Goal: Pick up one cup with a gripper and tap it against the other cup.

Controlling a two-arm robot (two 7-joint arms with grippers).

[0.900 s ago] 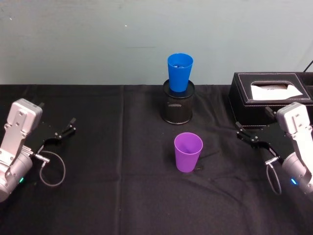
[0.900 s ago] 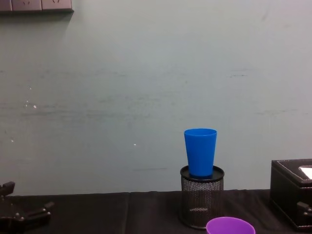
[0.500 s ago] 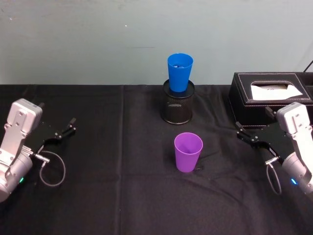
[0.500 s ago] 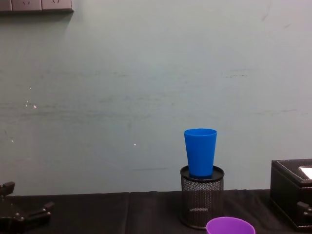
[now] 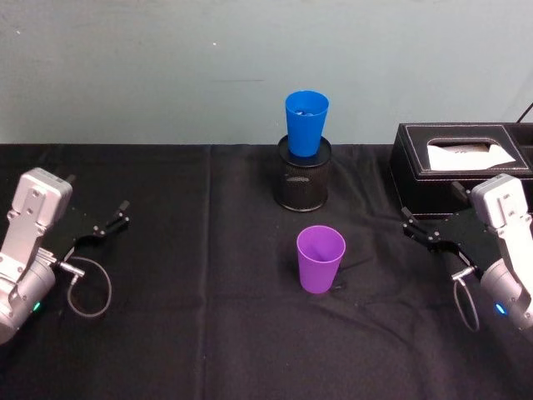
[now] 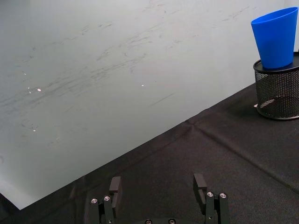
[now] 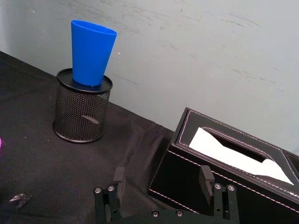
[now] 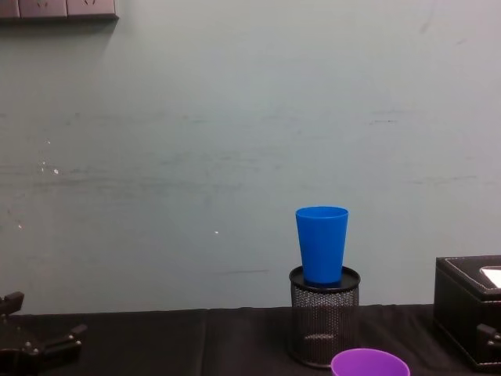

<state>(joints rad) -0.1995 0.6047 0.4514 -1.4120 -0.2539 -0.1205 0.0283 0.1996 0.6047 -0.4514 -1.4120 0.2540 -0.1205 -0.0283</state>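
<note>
You see the purple cup [image 5: 321, 258] upright mid-table on the black cloth [image 5: 208, 317] | blue cup [image 5: 306, 123] standing on top of the mesh pen holder [image 5: 303, 185] behind it, apart | left gripper [image 6: 157, 181] wide, empty, far left | right gripper [image 7: 162, 172] wide, empty, beside the tissue box [image 5: 454, 167]

Cased in silver-grey, with boxy wrist casings [image 5: 37, 212] and rounded joints. Tipped with a matte black left gripper [image 5: 112, 218] and right gripper [image 5: 408, 223], flat-fingered, fastened with small silver screws [image 6: 105, 199]. Strung with a thin grey cable [image 5: 87, 287] looped beside each wrist. Lit by a small blue-green light [image 5: 35, 306] at six o'clock of each casing.
</note>
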